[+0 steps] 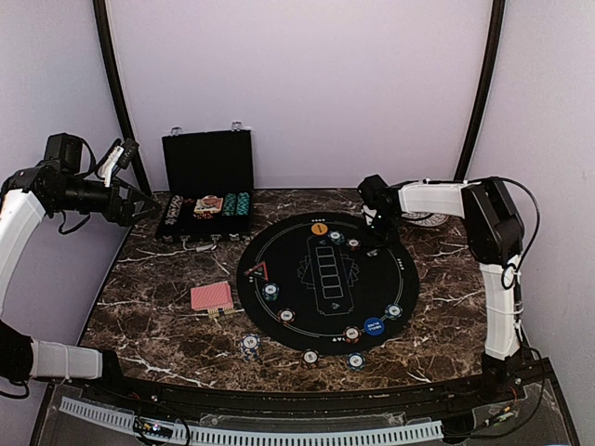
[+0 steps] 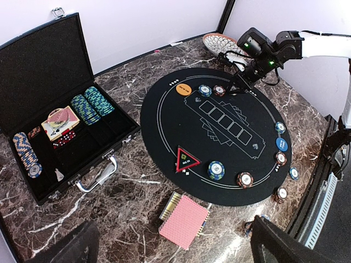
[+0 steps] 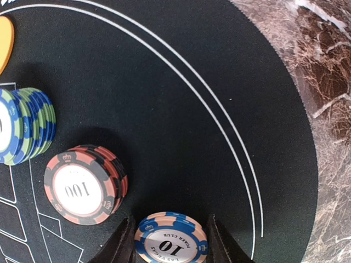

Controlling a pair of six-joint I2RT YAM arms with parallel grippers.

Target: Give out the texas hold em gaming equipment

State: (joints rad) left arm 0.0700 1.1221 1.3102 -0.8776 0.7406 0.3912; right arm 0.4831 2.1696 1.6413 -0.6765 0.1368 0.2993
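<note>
Blue 10 poker chip (image 3: 171, 239) pinched in right gripper (image 3: 171, 247), beside 100 stack (image 3: 82, 187); could topple it on release. Left gripper (image 2: 174, 222) spread.

The dark marble tabletop (image 1: 158, 307) carries a round black mat (image 1: 390, 269) at its centre. An open black case (image 1: 206, 167) lies at 11 o'clock and a wicker plate (image 1: 429, 219) at 1 o'clock. A red-backed card deck (image 1: 212, 296) sits just beside the mat at 8 o'clock, and a poker chip stack (image 1: 249, 345) at 7 o'clock.
</note>
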